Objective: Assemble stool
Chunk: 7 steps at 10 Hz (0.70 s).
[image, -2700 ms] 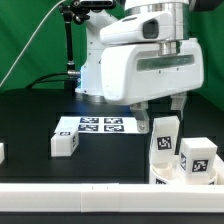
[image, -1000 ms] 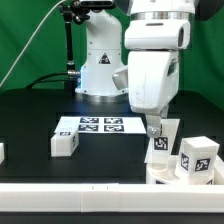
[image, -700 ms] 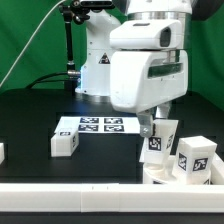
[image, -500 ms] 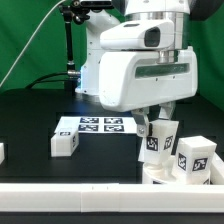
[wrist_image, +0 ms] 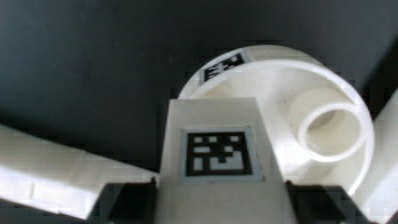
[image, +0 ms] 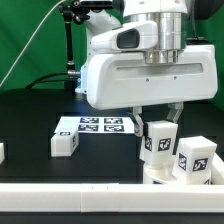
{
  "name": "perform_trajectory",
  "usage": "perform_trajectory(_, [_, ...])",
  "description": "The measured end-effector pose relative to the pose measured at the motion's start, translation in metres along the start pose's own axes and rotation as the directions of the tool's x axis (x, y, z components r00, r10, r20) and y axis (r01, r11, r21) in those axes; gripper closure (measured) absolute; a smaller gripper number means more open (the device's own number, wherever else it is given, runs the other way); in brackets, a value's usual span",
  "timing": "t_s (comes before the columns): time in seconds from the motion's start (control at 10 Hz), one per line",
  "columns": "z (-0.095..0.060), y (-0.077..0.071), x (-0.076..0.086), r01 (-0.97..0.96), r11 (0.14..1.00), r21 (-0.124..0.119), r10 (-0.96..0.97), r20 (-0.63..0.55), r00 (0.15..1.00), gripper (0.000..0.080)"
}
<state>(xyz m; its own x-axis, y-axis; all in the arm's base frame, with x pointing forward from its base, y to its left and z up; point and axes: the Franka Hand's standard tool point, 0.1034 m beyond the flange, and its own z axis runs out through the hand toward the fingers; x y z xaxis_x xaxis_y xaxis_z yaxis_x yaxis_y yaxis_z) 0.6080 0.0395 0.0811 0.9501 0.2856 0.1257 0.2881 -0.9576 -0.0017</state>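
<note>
While the wrist finishes its turn, I start at the front: the border rail [image: 60,195] runs along the near edge of the desk [image: 30,120]. Just behind it, at the exterior view's right, sits the seat [image: 165,177], with a second leg [image: 197,158] standing upright on it, tag toward the camera.

Right beside that one, toward the exterior view's left, is the held leg [image: 158,141]. The end effector [image: 158,128] is closed on it, one finger on each side, and the wrist view shows the dark fingers [wrist_image: 125,200] pressed against its flanks with the tagged face between them. Its lower end is at the ring's top surface; I can't tell whether it is actually seated. From the wrist I see it over the seat's rim, with an empty leg hole off to one side.

Half a second ago this leg leaned and its tag was skewed; now it is close to upright and the tag faces me squarely. A second ago the hand showed me its narrow side; now it shows its broad face.

Further back, the loose leg [image: 65,143] lies where it was, just beside the marker board [image: 95,125]. Behind both stands the arm base [image: 100,65].
</note>
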Motion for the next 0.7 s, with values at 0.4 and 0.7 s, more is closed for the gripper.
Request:
perform_trajectory(0.4, [0.0002,-0.0018,0.0004,-0.250,0.968,0.009,0.250,-0.001,0.968,0.0456])
perform_trajectory(0.7, [0.0012,-0.0085,0.0010,-0.506,0.862,0.024,0.506,-0.001,0.862,0.0456])
